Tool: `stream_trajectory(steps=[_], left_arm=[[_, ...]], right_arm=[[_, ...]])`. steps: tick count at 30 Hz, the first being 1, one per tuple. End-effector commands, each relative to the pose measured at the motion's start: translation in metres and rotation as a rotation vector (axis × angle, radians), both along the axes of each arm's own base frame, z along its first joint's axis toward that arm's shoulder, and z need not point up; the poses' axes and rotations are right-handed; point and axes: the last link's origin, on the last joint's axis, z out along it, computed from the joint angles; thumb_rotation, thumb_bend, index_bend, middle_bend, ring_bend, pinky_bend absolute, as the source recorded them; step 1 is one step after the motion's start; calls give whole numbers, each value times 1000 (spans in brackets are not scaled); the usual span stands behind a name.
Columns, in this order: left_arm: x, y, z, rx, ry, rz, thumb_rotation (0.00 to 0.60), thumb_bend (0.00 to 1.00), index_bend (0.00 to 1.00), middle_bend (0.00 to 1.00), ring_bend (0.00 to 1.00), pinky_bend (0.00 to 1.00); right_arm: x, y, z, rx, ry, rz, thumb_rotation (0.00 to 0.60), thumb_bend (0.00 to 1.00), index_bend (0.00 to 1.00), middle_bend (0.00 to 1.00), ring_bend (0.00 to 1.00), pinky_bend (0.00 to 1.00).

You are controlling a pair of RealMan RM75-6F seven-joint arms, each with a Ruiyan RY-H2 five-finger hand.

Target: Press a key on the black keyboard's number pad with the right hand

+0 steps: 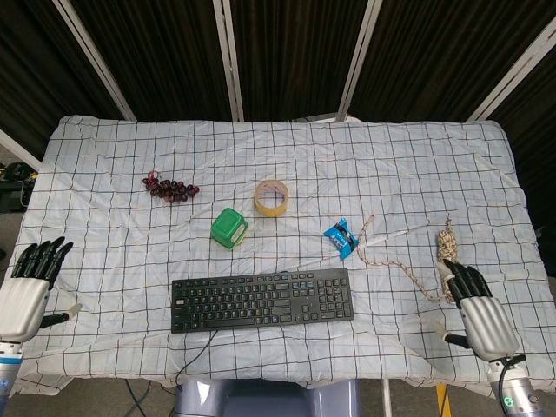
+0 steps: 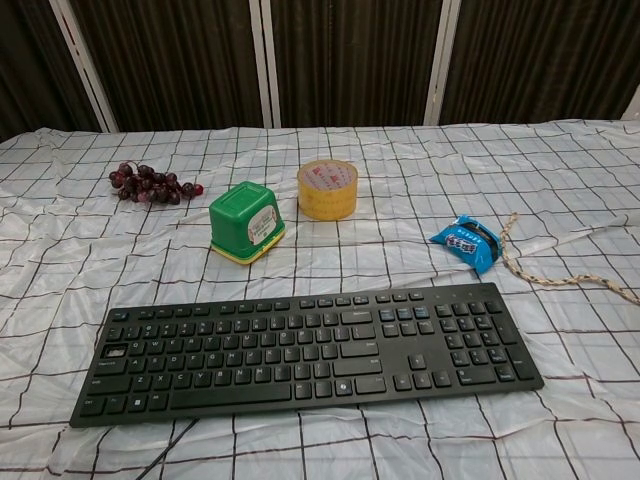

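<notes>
**The Right Hand Is Far From the Keys**

The black keyboard (image 1: pixel 262 300) lies flat near the front edge of the table (image 1: pixel 104 139), on a white cloth with dark lines. Its number pad (image 2: pixel 481 340) is the block of keys at the end closest to the robot's right side. Nothing touches the keys.

The right hand (image 1: pixel 480 314) sits at the table's right front corner, well apart from the keyboard. Its fingers are straight and a little apart, and it holds nothing. The tips of its fingers lie over the near end of a bundle of rope (image 1: pixel 447 247). The left hand (image 1: pixel 26 291) waits at the other corner, fingers also apart and empty. The chest view shows neither hand.

The job looks like it is only starting. The pressing step has not begun, because the hand is not yet over the pad.

Next, the right hand would need to go across toward the keyboard, past the loose rope, and stop above the number pad. Then one finger should go down on one key. It should be careful not to push many keys at once.

A blue packet (image 1: pixel 340 239) lies just behind the keyboard's right end.
</notes>
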Motion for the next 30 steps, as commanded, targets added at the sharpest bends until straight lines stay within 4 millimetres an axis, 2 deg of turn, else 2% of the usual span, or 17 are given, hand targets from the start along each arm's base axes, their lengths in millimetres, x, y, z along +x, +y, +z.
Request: stream_trajectory(steps=[1, 2, 5, 8, 11, 14, 21, 30], left_arm=[[0, 0, 0, 1, 0, 1, 600, 42, 0, 0, 0, 0], [0, 0, 0, 2, 0, 1, 600, 41, 0, 0, 0, 0], [1, 1, 0, 6, -2, -1, 600, 41, 0, 0, 0, 0], [1, 1, 1, 9, -7, -2, 600, 41, 0, 0, 0, 0], [0, 1, 1, 11, -10, -4, 600, 42, 0, 0, 0, 0], [1, 1, 1, 13, -13, -6, 600, 41, 0, 0, 0, 0], [0, 2, 2, 13, -17, -4, 600, 41, 0, 0, 0, 0], [0, 2, 3, 10, -18, -2, 600, 40, 0, 0, 0, 0]], right_arm=[[13, -5, -5, 35, -28, 49, 600, 220, 56, 451, 420, 487], [18, -7, -9, 54, -46, 59, 600, 222, 74, 572, 531, 560], [27, -11, -19, 123, -52, 76, 600, 228, 101, 776, 730, 680], [37, -15, -28, 187, -31, 103, 600, 296, 106, 850, 815, 744], [48, -16, -40, 257, -15, 110, 600, 397, 105, 873, 854, 767], [58, -13, -53, 323, 0, 112, 600, 455, 105, 893, 873, 777], [76, -1, -83, 452, 23, 89, 600, 471, 105, 897, 874, 778], [84, 2, -105, 480, 17, 54, 600, 475, 105, 897, 875, 778]])
